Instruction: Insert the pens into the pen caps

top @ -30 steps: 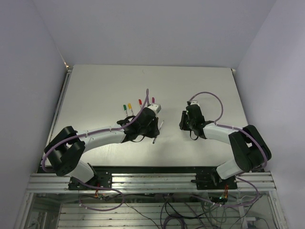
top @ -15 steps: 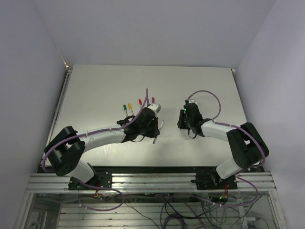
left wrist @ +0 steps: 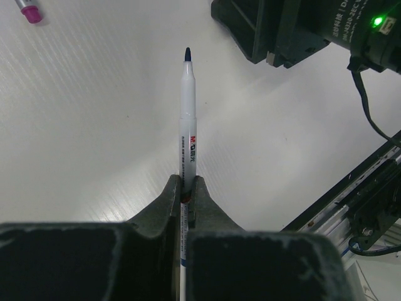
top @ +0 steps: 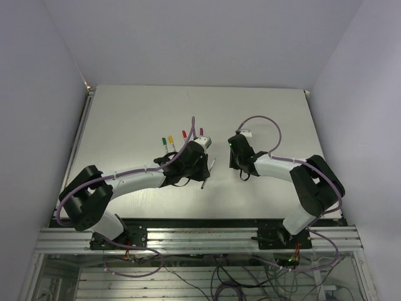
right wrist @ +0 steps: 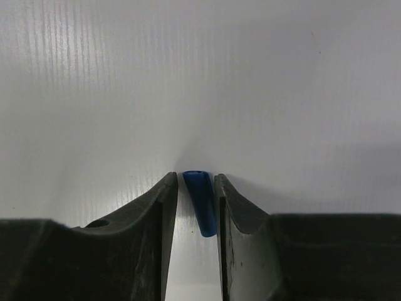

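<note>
My left gripper is shut on a white pen. The pen's dark blue tip points away from the gripper, above the table. My right gripper is closing around a small blue cap between its fingertips, low over the table. The cap rests against the right finger, with a thin sliver of light on its left side. Its open end faces away from the camera. The right gripper also shows in the left wrist view, beyond the pen tip.
Other pens lie on the table behind the left gripper, showing green, yellow, red and purple ends. The metal frame rail runs along the near edge.
My right gripper has moved left across the table toward the left gripper. The left gripper and its pen have stayed put.
</note>
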`<state>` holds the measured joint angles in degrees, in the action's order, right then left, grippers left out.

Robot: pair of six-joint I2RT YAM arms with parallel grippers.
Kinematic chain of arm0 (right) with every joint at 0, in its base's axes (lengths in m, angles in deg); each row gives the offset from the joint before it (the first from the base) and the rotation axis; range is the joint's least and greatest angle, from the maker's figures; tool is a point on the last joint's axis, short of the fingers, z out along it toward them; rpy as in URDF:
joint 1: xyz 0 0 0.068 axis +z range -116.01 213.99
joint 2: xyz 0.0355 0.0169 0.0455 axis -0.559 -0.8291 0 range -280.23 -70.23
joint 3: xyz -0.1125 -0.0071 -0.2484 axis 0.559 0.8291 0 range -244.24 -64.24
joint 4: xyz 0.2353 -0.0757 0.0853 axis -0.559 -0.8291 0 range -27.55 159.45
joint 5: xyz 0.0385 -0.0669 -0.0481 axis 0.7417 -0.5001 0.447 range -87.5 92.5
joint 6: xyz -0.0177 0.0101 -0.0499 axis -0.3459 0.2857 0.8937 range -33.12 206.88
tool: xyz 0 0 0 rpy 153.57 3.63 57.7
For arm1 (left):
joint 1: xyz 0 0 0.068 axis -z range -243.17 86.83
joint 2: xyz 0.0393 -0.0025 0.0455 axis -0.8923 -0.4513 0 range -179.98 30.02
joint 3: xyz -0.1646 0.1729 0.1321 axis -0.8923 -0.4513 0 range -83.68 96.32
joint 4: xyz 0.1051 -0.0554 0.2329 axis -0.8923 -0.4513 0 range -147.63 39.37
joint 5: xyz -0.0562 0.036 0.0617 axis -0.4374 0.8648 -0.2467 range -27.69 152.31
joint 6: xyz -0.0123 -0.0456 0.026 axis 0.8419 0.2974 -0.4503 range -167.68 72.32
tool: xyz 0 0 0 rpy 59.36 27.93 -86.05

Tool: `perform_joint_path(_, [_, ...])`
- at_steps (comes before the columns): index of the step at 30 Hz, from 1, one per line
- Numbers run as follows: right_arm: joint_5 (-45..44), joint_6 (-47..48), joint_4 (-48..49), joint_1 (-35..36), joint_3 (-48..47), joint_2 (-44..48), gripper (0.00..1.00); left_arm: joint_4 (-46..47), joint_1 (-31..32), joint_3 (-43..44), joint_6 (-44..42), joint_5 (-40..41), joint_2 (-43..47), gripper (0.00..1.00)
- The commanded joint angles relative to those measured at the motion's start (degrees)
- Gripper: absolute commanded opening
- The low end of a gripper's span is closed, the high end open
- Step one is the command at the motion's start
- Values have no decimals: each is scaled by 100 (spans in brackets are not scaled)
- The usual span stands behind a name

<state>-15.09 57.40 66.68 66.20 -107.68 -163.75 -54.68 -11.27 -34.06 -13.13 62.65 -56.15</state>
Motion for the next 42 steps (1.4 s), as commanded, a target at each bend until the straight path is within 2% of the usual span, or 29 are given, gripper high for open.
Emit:
perform_joint_path(1, [-91, -348, -1632, 252, 188, -554, 29, 197, -39, -19, 30, -147, -51, 7])
perform_joint_path(6, [-191, -438, -1910, 360, 11, -797, 21, 218, -40, -39, 52, -161, -49, 7])
perform_joint_path(10, [-233, -482, -2130, 425, -76, -872, 0, 197, -44, -10, 31, -157, -49, 7])
perform_joint_path(17, [-443, -410, -2197, 445, -157, -524, 0, 124, -48, 98, -60, -196, -129, 7])
perform_joint_path(24, [-929, -348, -1957, 451, -400, 293, 0, 312, -42, -1, -84, -247, -36, 7])
perform_joint_path(42, [-352, -234, 1159, 392, 920, 3089, 0, 1858, -41, -612, -331, -907, 500, 7])
